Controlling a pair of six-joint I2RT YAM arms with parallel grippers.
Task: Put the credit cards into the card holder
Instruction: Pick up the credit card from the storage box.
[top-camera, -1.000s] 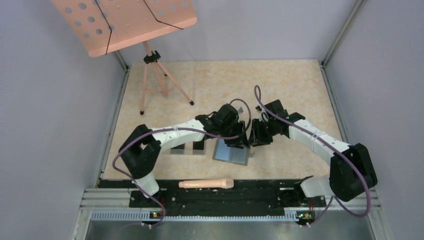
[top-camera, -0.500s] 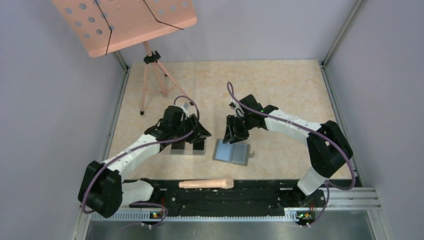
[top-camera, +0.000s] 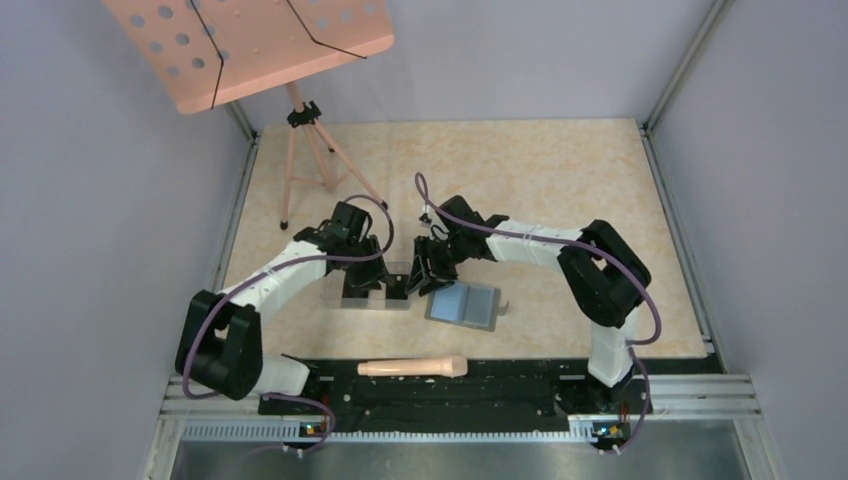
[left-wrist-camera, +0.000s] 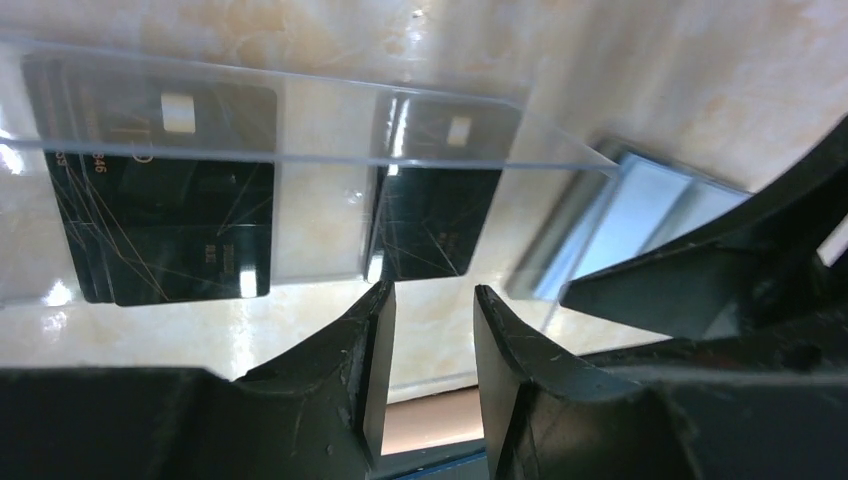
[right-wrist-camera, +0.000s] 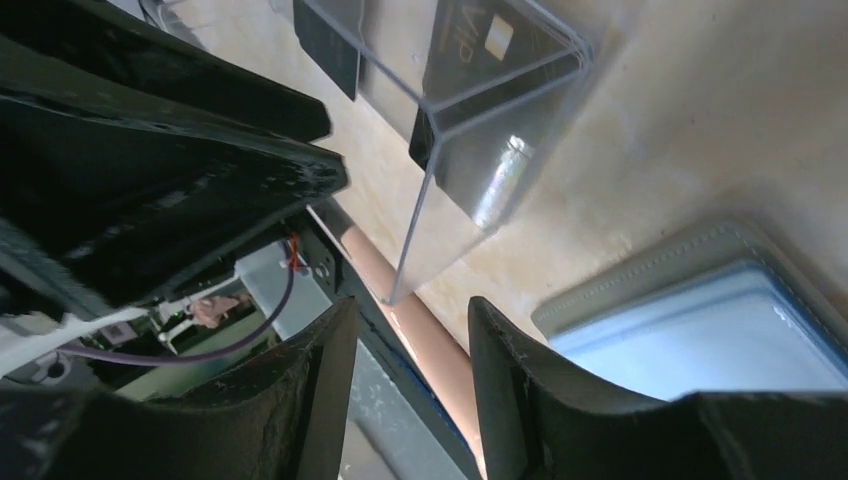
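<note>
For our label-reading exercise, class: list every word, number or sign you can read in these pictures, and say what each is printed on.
"VIP": on the black card inside the clear box, right wrist view.
"846": sideways on the left stack of cards, left wrist view; neighbouring digits blurred.
Other small print on that stack and the second card: too blurred to read.
Card holder: no text visible.

From above, you can barely make out the thin black credit cards (left-wrist-camera: 170, 190): the left pincer (left-wrist-camera: 430, 300) and right pincer (right-wrist-camera: 410, 310) cover much of the clear plastic rectangular box (top-camera: 333, 290). At the left wrist, the cards' print is too fine to read, and a black robot part (left-wrist-camera: 720, 280) hides part of the flat gray folding wallet (left-wrist-camera: 640, 210). At the right wrist, the picture's edge cuts that wallet off.
</note>
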